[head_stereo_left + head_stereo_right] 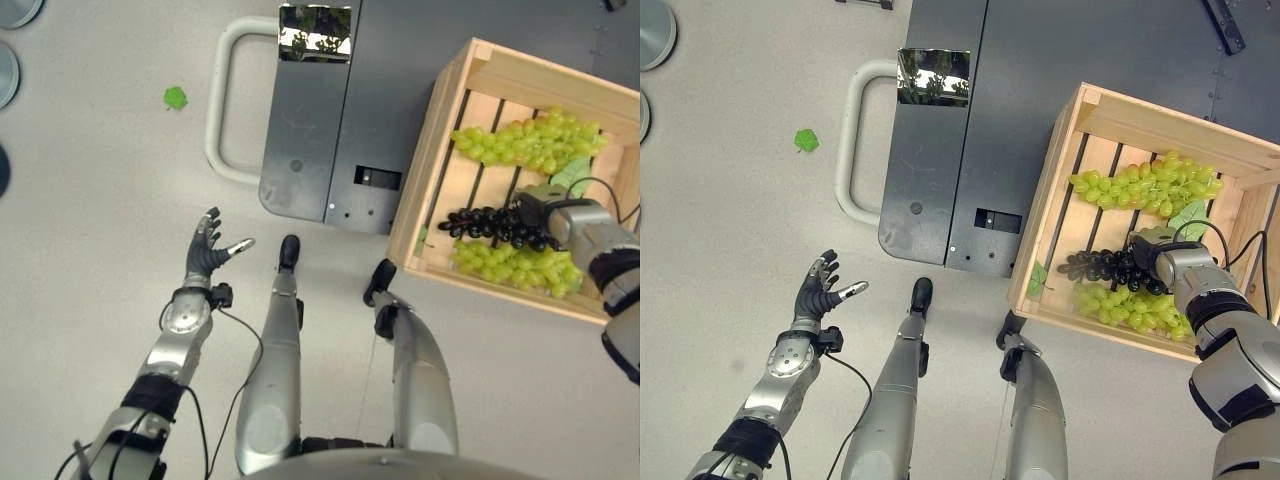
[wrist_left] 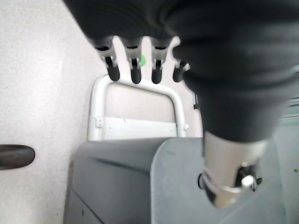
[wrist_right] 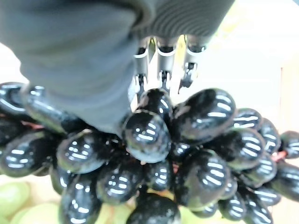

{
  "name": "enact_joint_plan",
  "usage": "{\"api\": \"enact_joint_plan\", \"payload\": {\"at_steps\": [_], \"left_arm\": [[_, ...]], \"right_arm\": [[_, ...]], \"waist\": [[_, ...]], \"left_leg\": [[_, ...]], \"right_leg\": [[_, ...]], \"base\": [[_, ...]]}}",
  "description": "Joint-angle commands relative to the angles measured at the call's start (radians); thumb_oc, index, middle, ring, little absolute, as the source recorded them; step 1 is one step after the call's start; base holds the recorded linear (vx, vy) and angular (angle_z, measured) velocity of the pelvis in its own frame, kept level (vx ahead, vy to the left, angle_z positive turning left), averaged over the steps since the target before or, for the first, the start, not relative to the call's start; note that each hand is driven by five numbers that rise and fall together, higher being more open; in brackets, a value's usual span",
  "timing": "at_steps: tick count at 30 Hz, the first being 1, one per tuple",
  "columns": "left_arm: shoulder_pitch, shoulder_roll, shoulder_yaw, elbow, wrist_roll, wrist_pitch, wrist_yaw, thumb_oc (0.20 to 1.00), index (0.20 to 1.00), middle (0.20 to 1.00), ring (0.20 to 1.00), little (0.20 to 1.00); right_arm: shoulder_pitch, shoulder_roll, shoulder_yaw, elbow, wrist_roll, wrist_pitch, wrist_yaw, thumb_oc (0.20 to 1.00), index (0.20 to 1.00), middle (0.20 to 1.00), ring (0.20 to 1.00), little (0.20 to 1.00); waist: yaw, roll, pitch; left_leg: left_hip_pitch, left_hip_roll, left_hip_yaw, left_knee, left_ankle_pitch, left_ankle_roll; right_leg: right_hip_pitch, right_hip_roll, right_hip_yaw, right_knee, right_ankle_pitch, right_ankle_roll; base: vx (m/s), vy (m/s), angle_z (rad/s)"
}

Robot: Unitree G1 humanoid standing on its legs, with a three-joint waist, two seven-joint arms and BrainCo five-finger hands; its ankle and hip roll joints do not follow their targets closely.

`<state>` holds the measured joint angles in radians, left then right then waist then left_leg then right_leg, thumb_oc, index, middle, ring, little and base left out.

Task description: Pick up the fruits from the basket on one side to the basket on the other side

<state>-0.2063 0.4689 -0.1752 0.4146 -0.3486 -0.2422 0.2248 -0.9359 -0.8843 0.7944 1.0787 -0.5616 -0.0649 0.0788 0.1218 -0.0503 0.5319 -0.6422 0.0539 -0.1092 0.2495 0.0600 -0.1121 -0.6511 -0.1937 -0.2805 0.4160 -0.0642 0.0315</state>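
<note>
The left hand (image 1: 208, 252) hovers over the bare floor, palm slanting down, fingers (image 2: 134, 70) straight and spread, holding nothing. To the right, a wooden crate (image 1: 1070, 175) holds three grape bunches lying crosswise: the nearest green bunch (image 1: 1125, 308), then the black grapes (image 1: 1102, 266), then the far green bunch (image 1: 1140, 185). The right hand (image 1: 1155, 255) reaches down onto the black grapes' right end, fingers (image 3: 161, 70) buried among them; their grip cannot be told.

Even, bright overhead light was recorded across the pale floor (image 1: 90, 300), with only faint, soft shadows cast. Glare was caught on a mirror-like panel (image 1: 315, 33), and sharp white highlights were thrown onto the black grapes (image 3: 154, 154). The dark hand covers nearest both wrist cameras were rendered blurred.
</note>
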Motion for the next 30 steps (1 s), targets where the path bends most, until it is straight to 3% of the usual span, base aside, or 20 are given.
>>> {"api": "enact_joint_plan", "payload": {"at_steps": [1,4,5,6,8,9,10,11,12,13,14,16,18,21,24,27,29,30], "left_arm": [[0.002,-0.016,0.016,-0.039,-0.017,-0.023,-0.004,1.000,1.000,1.000,1.000,1.000],[0.008,-0.016,0.027,-0.049,-0.024,-0.024,-0.006,1.000,1.000,1.000,1.000,1.000],[0.012,-0.015,0.035,-0.059,-0.031,-0.024,-0.013,1.000,1.000,1.000,1.000,1.000],[0.012,-0.015,0.034,-0.060,-0.031,-0.024,-0.013,1.000,1.000,1.000,1.000,1.000],[0.013,-0.013,0.040,-0.065,-0.045,-0.026,-0.024,1.000,1.000,1.000,1.000,1.000],[0.013,-0.007,0.041,-0.062,-0.052,-0.030,-0.035,1.000,1.000,1.000,1.000,1.000],[0.012,-0.007,0.040,-0.061,-0.052,-0.030,-0.035,1.000,1.000,1.000,1.000,1.000],[0.017,0.001,0.040,-0.067,-0.054,-0.036,-0.050,1.000,1.000,1.000,1.000,1.000],[0.017,0.001,0.040,-0.067,-0.054,-0.036,-0.050,1.000,1.000,1.000,1.000,1.000],[0.020,0.003,0.039,-0.071,-0.061,-0.043,-0.060,1.000,1.000,1.000,1.000,1.000],[0.017,0.004,0.037,-0.068,-0.062,-0.047,-0.064,1.000,1.000,1.000,1.000,1.000],[0.016,0.009,0.036,-0.068,-0.058,-0.049,-0.065,1.000,1.000,1.000,1.000,1.000],[0.016,0.011,0.038,-0.070,-0.056,-0.049,-0.062,1.000,1.000,1.000,1.000,1.000],[0.012,0.010,0.039,-0.060,-0.054,-0.049,-0.056,1.000,1.000,1.000,1.000,1.000],[0.003,-0.001,0.044,-0.040,-0.060,-0.047,-0.041,1.000,1.000,1.000,1.000,1.000],[0.003,-0.005,0.043,-0.040,-0.062,-0.045,-0.037,1.000,1.000,1.000,1.000,1.000],[-0.010,-0.018,0.045,-0.029,-0.060,-0.038,-0.034,1.000,1.000,1.000,1.000,1.000],[-0.010,-0.018,0.045,-0.029,-0.060,-0.038,-0.034,1.000,1.000,1.000,1.000,1.000]], "right_arm": [[0.030,-0.038,0.015,-0.016,0.095,-0.008,0.039,0.200,0.200,0.200,0.200,0.200],[0.032,-0.048,-0.023,-0.099,0.215,-0.015,0.076,0.200,0.200,0.200,0.200,0.200],[0.056,-0.047,-0.086,-0.157,0.380,-0.012,0.113,0.200,0.200,0.200,0.200,0.200],[0.057,-0.047,-0.087,-0.158,0.380,-0.012,0.113,0.200,0.200,0.200,0.200,0.200],[0.091,-0.042,-0.142,-0.201,0.568,-0.015,0.163,0.200,0.200,0.200,0.200,0.200],[0.123,-0.041,-0.167,-0.257,0.730,-0.017,0.204,0.200,0.200,0.200,0.200,0.200],[0.124,-0.041,-0.168,-0.258,0.730,-0.017,0.204,0.200,0.200,0.200,0.200,0.200],[0.162,-0.034,-0.180,-0.326,0.887,-0.001,0.271,0.200,0.200,0.200,0.200,0.200],[0.163,-0.034,-0.180,-0.327,0.887,0.000,0.271,0.200,0.200,0.200,0.200,0.200],[0.214,-0.017,-0.205,-0.393,1.078,0.022,0.317,0.200,0.200,0.200,0.200,0.200],[0.235,-0.007,-0.214,-0.428,1.166,0.035,0.336,0.200,0.200,0.200,0.200,0.200],[0.249,-0.006,-0.206,-0.450,1.203,0.037,0.346,0.200,0.200,0.200,0.200,0.200],[0.315,0.030,-0.248,-0.545,1.382,0.058,0.360,0.200,0.200,0.200,0.200,0.200],[0.355,0.062,-0.283,-0.595,1.475,0.060,0.354,0.200,0.200,0.200,0.200,0.200],[0.429,0.167,-0.385,-0.629,1.626,0.045,0.317,0.200,0.200,0.200,0.200,0.200],[0.452,0.198,-0.411,-0.639,1.659,0.037,0.308,0.200,0.200,0.200,0.200,0.200],[0.523,0.281,-0.511,-0.645,1.725,-0.002,0.271,0.200,0.200,0.200,0.200,0.200],[0.524,0.281,-0.511,-0.646,1.725,-0.002,0.271,0.200,0.200,0.200,0.200,0.200]], "waist": [[-0.033,0.021,-0.012],[-0.037,0.015,-0.012],[-0.040,0.012,-0.012],[-0.039,0.012,-0.012],[-0.041,0.009,-0.012],[-0.041,0.004,-0.012],[-0.041,0.005,-0.012],[-0.041,0.002,-0.012],[-0.041,0.002,-0.012],[-0.040,0.001,-0.012],[-0.040,0.001,-0.012],[-0.039,0.002,-0.012],[-0.039,0.005,-0.012],[-0.039,0.008,-0.012],[-0.036,0.018,-0.012],[-0.034,0.022,-0.012],[-0.032,0.038,-0.012],[-0.032,0.039,-0.012]], "left_leg": [[-0.013,-0.012,0.000,0.053,-0.054,0.023],[-0.011,-0.011,0.000,0.048,-0.051,0.022],[-0.011,-0.011,0.001,0.044,-0.048,0.023],[-0.011,-0.011,0.001,0.044,-0.048,0.023],[-0.013,-0.011,0.001,0.043,-0.044,0.021],[-0.015,-0.011,0.001,0.040,-0.041,0.019],[-0.015,-0.011,0.001,0.040,-0.041,0.019],[-0.017,-0.009,0.000,0.034,-0.037,0.017],[-0.017,-0.009,0.000,0.034,-0.037,0.017],[-0.016,-0.008,0.000,0.026,-0.030,0.015],[-0.014,-0.007,-0.002,0.019,-0.026,0.014],[-0.012,-0.005,-0.004,0.011,-0.021,0.012],[0.002,-0.005,-0.006,-0.016,-0.007,0.008],[0.019,-0.003,-0.011,-0.040,0.004,0.003],[0.063,0.000,-0.024,-0.098,0.030,-0.005],[0.078,0.002,-0.032,-0.115,0.040,-0.008],[0.134,0.002,-0.052,-0.167,0.062,-0.018],[0.134,0.002,-0.053,-0.168,0.062,-0.018]], "right_leg": [[0.020,0.015,0.018,-0.079,-0.010,0.081],[0.021,0.016,0.020,-0.084,-0.008,0.081],[0.020,0.015,0.020,-0.086,-0.006,0.082],[0.020,0.015,0.020,-0.086,-0.006,0.082],[0.020,0.015,0.018,-0.086,-0.006,0.080],[0.020,0.014,0.015,-0.089,-0.004,0.080],[0.021,0.014,0.015,-0.090,-0.004,0.080],[0.019,0.014,0.011,-0.091,-0.003,0.081],[0.019,0.014,0.011,-0.092,-0.003,0.081],[0.020,0.013,0.008,-0.096,0.000,0.082],[0.020,0.014,0.007,-0.098,0.002,0.082],[0.020,0.013,0.006,-0.101,0.003,0.082],[0.031,0.013,-0.003,-0.110,0.006,0.082],[0.045,0.010,-0.012,-0.117,0.008,0.083],[0.077,0.009,-0.029,-0.126,0.006,0.084],[0.089,0.008,-0.035,-0.129,0.004,0.083],[0.145,-0.001,-0.068,-0.132,-0.006,0.084],[0.146,-0.001,-0.069,-0.133,-0.006,0.084]], "base": [[0.00,0.000,0.00],[0.00,0.000,0.00],[0.00,0.000,0.00],[0.00,0.000,0.00],[0.00,0.000,0.00],[0.00,0.000,0.00],[0.00,0.000,0.00],[0.00,0.000,0.00],[0.00,0.000,0.00],[0.00,0.000,0.00],[0.00,0.000,0.00],[0.00,0.000,0.00],[0.00,-0.015,0.00],[-0.01,-0.026,0.02],[-0.01,-0.023,0.06],[-0.01,-0.041,0.11],[-0.01,-0.064,0.23],[-0.01,-0.039,0.25]]}}
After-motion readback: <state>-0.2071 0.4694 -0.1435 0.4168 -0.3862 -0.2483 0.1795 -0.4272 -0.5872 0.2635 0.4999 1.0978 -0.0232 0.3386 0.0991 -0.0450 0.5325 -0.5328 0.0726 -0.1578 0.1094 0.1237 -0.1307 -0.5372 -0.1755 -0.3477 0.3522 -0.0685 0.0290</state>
